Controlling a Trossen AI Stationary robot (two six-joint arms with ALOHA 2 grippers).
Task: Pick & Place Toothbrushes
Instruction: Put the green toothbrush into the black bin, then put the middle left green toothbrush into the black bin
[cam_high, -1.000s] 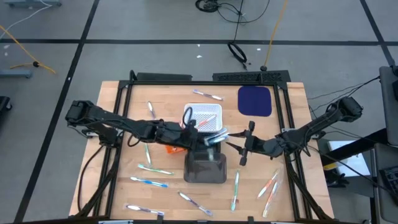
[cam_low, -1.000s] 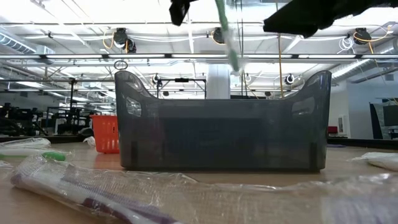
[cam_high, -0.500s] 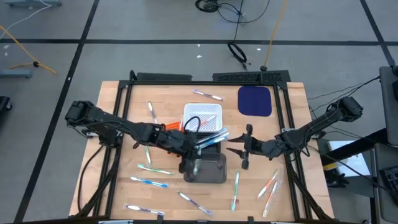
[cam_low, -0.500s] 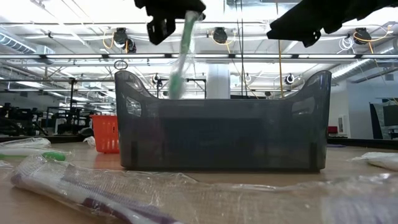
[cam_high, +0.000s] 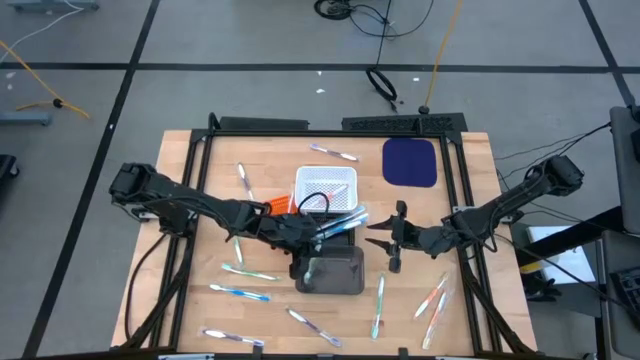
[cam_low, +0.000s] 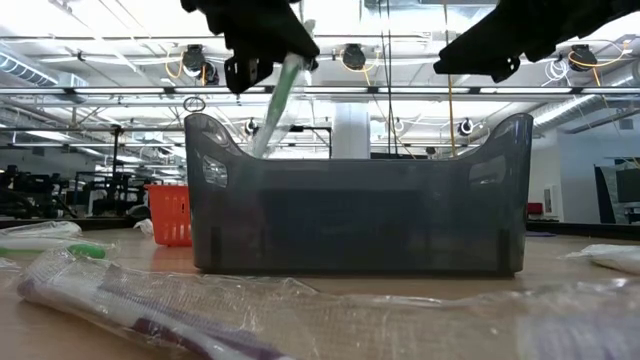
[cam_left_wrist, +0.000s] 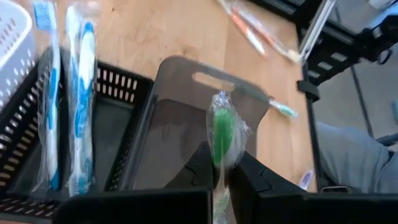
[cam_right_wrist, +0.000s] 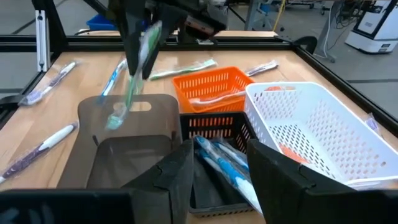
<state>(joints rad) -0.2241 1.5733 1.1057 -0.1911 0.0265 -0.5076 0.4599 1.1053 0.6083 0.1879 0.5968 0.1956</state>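
My left gripper (cam_low: 262, 55) hangs over the left end of a grey see-through bin (cam_high: 335, 272), shut on a wrapped green toothbrush (cam_low: 275, 105). The brush slants down, and its lower end (cam_right_wrist: 115, 118) is about level with the bin's rim. My right gripper (cam_high: 380, 237) hovers open and empty to the right of the bin (cam_right_wrist: 124, 146). More wrapped toothbrushes lie flat on the wooden table, among them one (cam_high: 240, 292) to the bin's left and one (cam_high: 380, 303) to its right. My left gripper pinches the wrapped toothbrush between its two fingers (cam_left_wrist: 202, 165) near its upper end (cam_left_wrist: 219, 155). The fingers slant down from the table's left, along the brush. The brush hangs tilted below them, clear of the table, its lower end (cam_low: 258, 145) over the bin's opening.
Beyond the grey bin stand a black basket (cam_high: 345, 228) holding blue toothbrushes (cam_left_wrist: 79, 118), an orange basket (cam_high: 279, 207) and a white basket (cam_high: 326, 184). A dark blue mat (cam_high: 410, 162) lies at the far right. A black frame rail (cam_high: 330, 128) runs round the table.
My left gripper has moved down and toward the table's near-left, from above the black basket to above the grey bin's left end. It has tipped downward and rolled. The green toothbrush went with it and now slants into the bin's opening. My right gripper moved down slightly and turned a little.
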